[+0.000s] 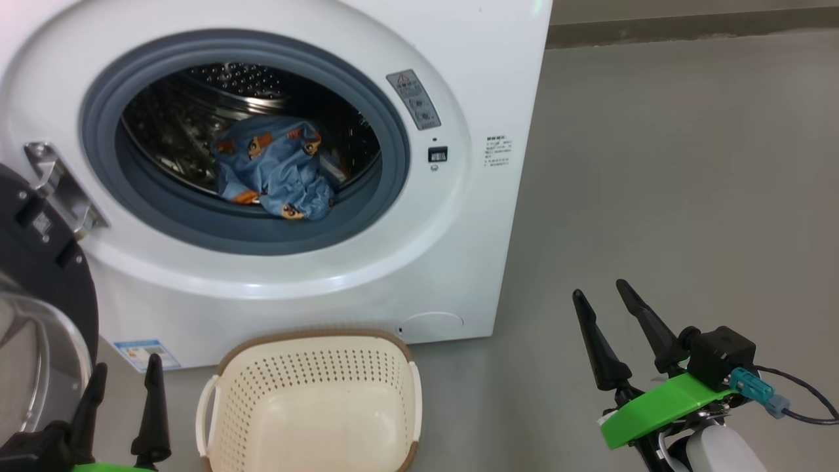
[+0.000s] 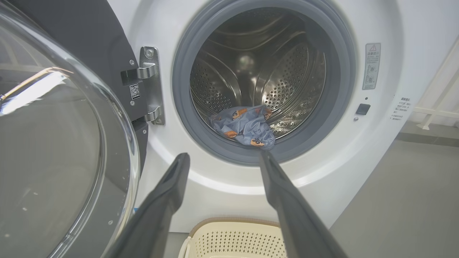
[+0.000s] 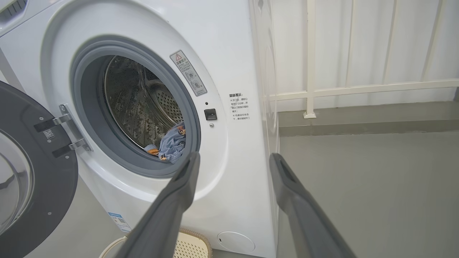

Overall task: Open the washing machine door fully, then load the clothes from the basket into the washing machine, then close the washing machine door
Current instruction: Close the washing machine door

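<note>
Clothes, light blue with orange-brown bear faces, lay bunched at the front of the steel drum of the washing machine. Their lowest fold rested against the inner lip of the grey gasket. The door stood swung open on the machine's left, hung from a metal hinge. Its dark grey inner face and bulging glass bowl were turned toward the robot. The basket sat on the grey floor just before the machine's front, below the opening, with its pale bottom showing.

The left end effector hovered low between the door and the basket, just beside the glass bowl. Its fingers were spread wide and held nothing; in its wrist view they pointed toward the lower edge of the opening. The right end effector hung over bare floor to the right of the machine's corner, well apart from the basket. Its fingers were likewise wide apart, with nothing between them. A green bracket and a dark cable sat behind its fingers.

A blue label was stuck low on the machine's front, near the left fingers. A grey warning sticker and a small black latch socket sat right of the opening. A white railing stood beyond the machine's right side.
</note>
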Available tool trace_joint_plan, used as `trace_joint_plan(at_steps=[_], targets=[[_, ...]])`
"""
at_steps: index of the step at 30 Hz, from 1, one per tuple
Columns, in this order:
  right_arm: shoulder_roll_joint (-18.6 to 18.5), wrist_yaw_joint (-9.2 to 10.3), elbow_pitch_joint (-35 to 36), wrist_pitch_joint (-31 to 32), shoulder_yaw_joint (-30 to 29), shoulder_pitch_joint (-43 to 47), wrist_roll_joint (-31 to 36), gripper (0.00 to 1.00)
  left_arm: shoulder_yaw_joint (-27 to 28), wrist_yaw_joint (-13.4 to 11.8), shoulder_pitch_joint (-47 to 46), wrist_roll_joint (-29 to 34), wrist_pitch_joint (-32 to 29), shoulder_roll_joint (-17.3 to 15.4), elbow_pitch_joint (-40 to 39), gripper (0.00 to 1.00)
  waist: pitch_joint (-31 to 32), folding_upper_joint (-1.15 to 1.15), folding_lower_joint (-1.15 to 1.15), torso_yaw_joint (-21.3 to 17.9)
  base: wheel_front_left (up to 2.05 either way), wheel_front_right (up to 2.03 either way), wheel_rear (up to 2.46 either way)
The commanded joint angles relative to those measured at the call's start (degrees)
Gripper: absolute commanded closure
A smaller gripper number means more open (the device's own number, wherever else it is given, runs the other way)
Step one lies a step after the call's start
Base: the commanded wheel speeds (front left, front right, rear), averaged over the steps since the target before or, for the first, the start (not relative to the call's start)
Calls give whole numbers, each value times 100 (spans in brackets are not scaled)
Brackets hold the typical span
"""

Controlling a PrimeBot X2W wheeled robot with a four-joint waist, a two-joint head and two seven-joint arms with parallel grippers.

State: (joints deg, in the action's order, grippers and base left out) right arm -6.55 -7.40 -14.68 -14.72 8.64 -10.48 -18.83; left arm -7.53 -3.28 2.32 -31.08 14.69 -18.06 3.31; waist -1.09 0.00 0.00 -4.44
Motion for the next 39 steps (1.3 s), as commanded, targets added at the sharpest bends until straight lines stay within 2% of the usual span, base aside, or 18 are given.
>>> trace_joint_plan(at_steps=[1,13,39], targets=[[30,-9,150,-28,109,-32,-70,0,273,1,-196,-52,30,-118,-140,0,-6,0,0,0,-141,139,2],[36,-9,153,-28,85,-8,-59,0,280,53,-194,-35,30,-116,-129,0,14,0,0,5,-109,109,0],[24,-9,129,-28,82,3,-79,0,183,46,-256,-63,16,-120,-35,0,16,0,0,101,-1,1,0]])
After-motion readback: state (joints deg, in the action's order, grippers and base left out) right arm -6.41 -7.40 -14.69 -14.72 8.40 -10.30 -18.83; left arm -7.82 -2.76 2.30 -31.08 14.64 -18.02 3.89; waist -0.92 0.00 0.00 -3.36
